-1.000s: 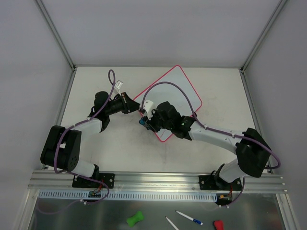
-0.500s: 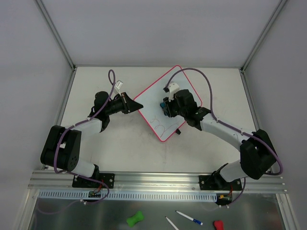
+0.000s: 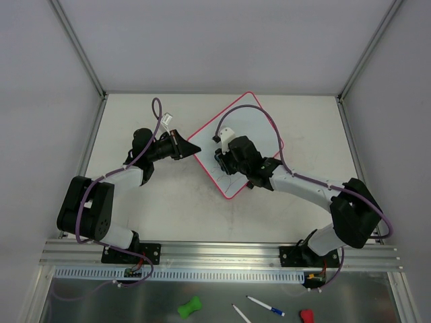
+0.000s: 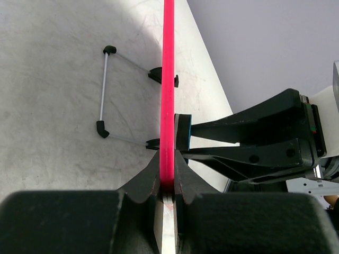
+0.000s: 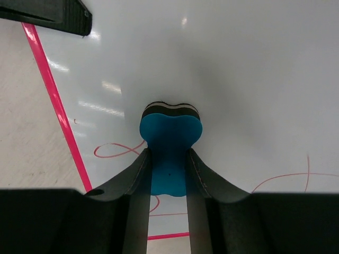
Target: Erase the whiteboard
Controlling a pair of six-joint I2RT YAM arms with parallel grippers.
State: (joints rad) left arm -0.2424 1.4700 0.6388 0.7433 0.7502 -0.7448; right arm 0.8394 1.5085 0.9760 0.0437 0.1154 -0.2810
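The whiteboard [image 3: 259,128] lies turned like a diamond on the table, white with a pink rim [image 4: 168,79]. My left gripper [image 3: 191,149] is shut on its left corner, and in the left wrist view the jaws [image 4: 168,169] pinch the rim edge-on. My right gripper [image 3: 219,160] is shut on a blue eraser [image 5: 170,143], pressed flat on the board's left-middle area. Thin red scribbles [image 5: 114,151] run just left of and below the eraser, with more [image 5: 280,177] to the right. The board's two black clips [image 4: 161,74] hold a wire stand [image 4: 105,90] underneath.
Aluminium posts and grey walls close off the table on the left, right and back. Beyond the front rail [image 3: 222,252] lie a green object [image 3: 190,307], two pens [image 3: 264,306] and a red object [image 3: 306,315].
The right gripper swept the eraser from the board's lower-left edge up toward its centre, then back left to the middle-left area. The left gripper stayed clamped on the corner.
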